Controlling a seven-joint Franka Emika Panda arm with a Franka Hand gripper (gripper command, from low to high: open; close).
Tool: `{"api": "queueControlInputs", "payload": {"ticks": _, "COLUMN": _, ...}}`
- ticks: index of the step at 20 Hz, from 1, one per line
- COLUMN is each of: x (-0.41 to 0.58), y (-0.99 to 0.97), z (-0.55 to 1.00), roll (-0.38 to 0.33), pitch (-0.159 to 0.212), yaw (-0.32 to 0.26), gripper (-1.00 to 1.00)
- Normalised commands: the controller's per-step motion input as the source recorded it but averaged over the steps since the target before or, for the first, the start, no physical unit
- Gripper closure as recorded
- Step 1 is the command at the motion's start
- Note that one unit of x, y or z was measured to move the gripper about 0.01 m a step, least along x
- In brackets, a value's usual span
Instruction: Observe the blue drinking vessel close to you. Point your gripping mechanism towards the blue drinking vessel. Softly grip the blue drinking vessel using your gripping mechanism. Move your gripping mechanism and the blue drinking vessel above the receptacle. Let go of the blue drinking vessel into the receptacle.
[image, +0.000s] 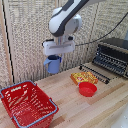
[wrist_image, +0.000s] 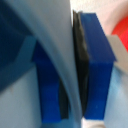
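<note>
Gripper (image: 54, 58) clamped on blue cup (image: 52, 64) wall, airborne, not yet over basket (image: 30, 107); thin rim pinch, cup cd slip/tilt, miss basket

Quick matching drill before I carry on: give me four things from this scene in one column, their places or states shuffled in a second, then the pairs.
Things:
1. cup
2. basket
3. bowl
4. toaster oven

Places or states:
A. at the table's back edge, on the exterior view's right
B. held in the air by the gripper
C. on the table at the exterior view's lower left
D. on the table beside the yellow-orange packet

Pairs: 1-B, 2-C, 3-D, 4-A
</note>
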Motion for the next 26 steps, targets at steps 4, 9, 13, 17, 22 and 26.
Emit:
{"api": "queueControlInputs", "payload": {"ticks": 4, "x": -0.375, "y": 0.70, "z": 0.76, "roll": 0.065, "pitch": 0.001, "yaw": 0.000, "gripper": 1.00}}
{"api": "queueControlInputs", "payload": {"ticks": 9, "x": -0.418, "y": 0.81, "z": 0.63, "roll": 0.004, "pitch": -0.002, "yaw": 0.000, "gripper": 1.00}}
{"api": "queueControlInputs", "payload": {"ticks": 13, "x": -0.421, "y": 0.88, "z": 0.31, "roll": 0.000, "pitch": 0.000, "yaw": 0.000, "gripper": 1.00}}
{"api": "queueControlInputs", "payload": {"ticks": 17, "x": -0.444, "y": 0.90, "z": 0.04, "roll": -0.026, "pitch": 0.000, "yaw": 0.000, "gripper": 1.00}}
{"api": "queueControlInputs", "payload": {"ticks": 22, "x": -0.405, "y": 0.93, "z": -0.44, "roll": -0.084, "pitch": 0.007, "yaw": 0.000, "gripper": 1.00}}
{"api": "queueControlInputs", "payload": {"ticks": 26, "x": -0.331, "y": 0.89, "z": -0.82, "roll": -0.150, "pitch": 0.022, "yaw": 0.000, "gripper": 1.00}}
